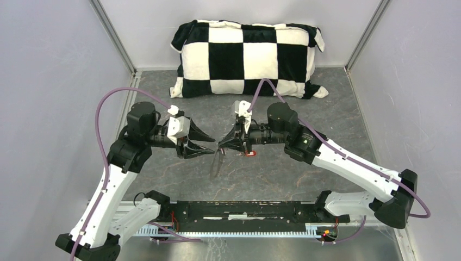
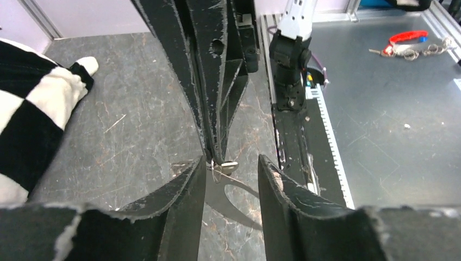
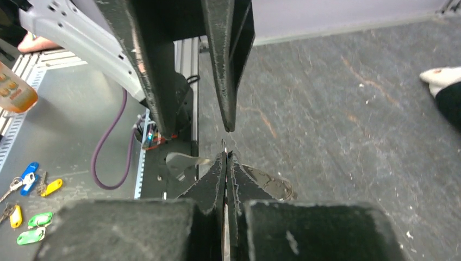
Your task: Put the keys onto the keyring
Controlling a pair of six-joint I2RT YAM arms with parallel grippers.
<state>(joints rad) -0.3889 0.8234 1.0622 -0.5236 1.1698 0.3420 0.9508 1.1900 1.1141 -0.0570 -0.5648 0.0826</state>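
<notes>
Firstly, item one: my right gripper point(image 3: 225, 156), one unit, fingers pressed flat together. It pinches the keyring point(image 1: 215, 163) at the wire, and the loop hangs down from the tip, clear of the table point(image 1: 304, 174).

Item two: my left gripper point(image 2: 232, 161), one unit, fingers point(image 2: 185, 201) spread apart. It faces the right gripper tip to tip, and the pinched point sits in the gap between my two left fingers. Whether either finger touches the ring, I cannot tell.

Item three: red key point(image 1: 250, 154), one counted. It shows just under my right gripper in the overhead view, well clear of the ring.

Item four: checkered pillow point(image 1: 247, 57), one, black and white, lying along the far wall.

Item five: purple cables point(image 1: 100, 125), two, one looping off each wrist.

Item six: loose key tags on the metal ledge beside the table, seen from my right wrist: blue tags point(image 3: 28, 171), two; yellow tags point(image 3: 51, 187), two; green tags point(image 3: 37, 219), two.

Item seven: red tag point(image 2: 405, 37), one, seen from my left wrist on the metal surface on the opposite side, with small metal rings point(image 2: 429, 50) next to it.

Lettering: every tag is too small to read.
</notes>
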